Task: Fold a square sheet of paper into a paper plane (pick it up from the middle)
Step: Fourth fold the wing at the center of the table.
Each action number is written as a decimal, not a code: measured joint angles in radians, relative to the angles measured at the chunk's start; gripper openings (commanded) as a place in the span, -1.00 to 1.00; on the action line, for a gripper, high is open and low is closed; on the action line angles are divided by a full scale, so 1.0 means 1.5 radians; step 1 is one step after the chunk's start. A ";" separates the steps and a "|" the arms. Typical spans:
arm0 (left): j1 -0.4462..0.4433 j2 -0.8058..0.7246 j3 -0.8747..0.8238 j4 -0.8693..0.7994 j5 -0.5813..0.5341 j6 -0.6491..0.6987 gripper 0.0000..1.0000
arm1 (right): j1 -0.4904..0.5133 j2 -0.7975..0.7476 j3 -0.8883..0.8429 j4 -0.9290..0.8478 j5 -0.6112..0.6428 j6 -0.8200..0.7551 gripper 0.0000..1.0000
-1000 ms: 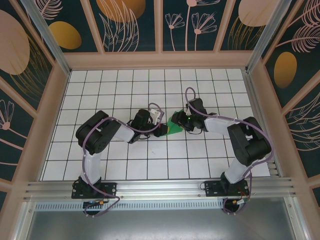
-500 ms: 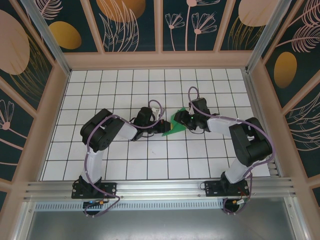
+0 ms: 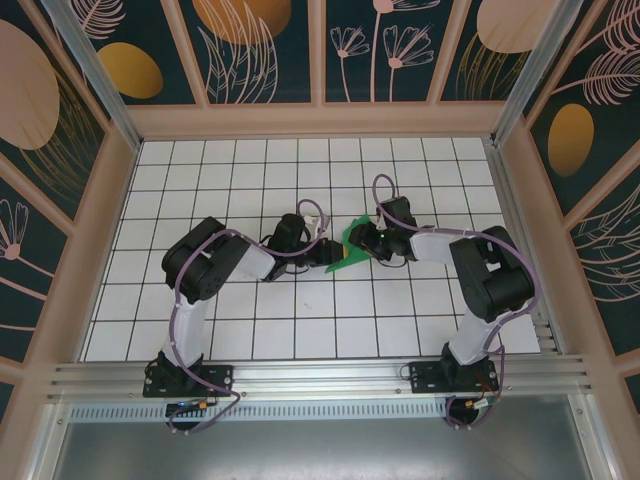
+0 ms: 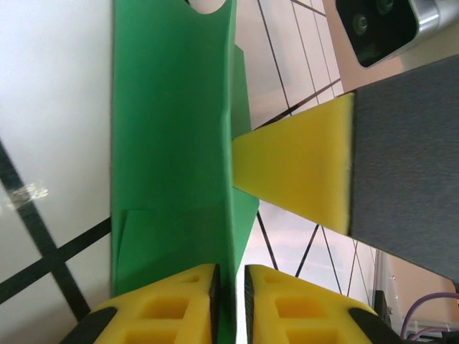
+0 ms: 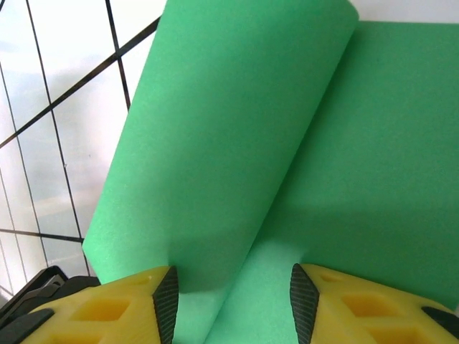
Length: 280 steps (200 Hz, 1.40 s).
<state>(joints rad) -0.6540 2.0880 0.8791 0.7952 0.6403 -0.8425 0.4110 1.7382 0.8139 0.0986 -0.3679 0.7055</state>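
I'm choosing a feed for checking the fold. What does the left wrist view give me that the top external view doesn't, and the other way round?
Left wrist: the green paper seen close, its folded edge running into the narrow gap between the left gripper's yellow pads, and one yellow fingertip of the right gripper reaching that edge from the side.
Top external: both whole arms and the gridded table, with the grippers meeting near its middle.
Both: the green paper between the two grippers.

Bright, even light, a soft shadow on the square sheet of paper (image 5: 344,215), nearby white tiles (image 4: 50,107) washed out.
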 measured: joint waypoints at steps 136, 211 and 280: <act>-0.002 -0.120 -0.079 -0.039 -0.107 0.127 -0.18 | 0.001 0.005 0.004 -0.001 0.020 0.056 -0.06; -0.037 -0.121 -0.064 -0.127 -0.149 0.174 -0.24 | 0.000 0.010 0.012 -0.006 0.020 0.060 -0.07; -0.038 -0.095 -0.019 -0.149 -0.160 0.208 -0.27 | -0.003 0.013 0.014 -0.006 0.017 0.060 -0.07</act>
<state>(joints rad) -0.7109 1.9450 0.8513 0.5724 0.4004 -0.5301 0.4072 1.7576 0.8356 0.0898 -0.3424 0.7952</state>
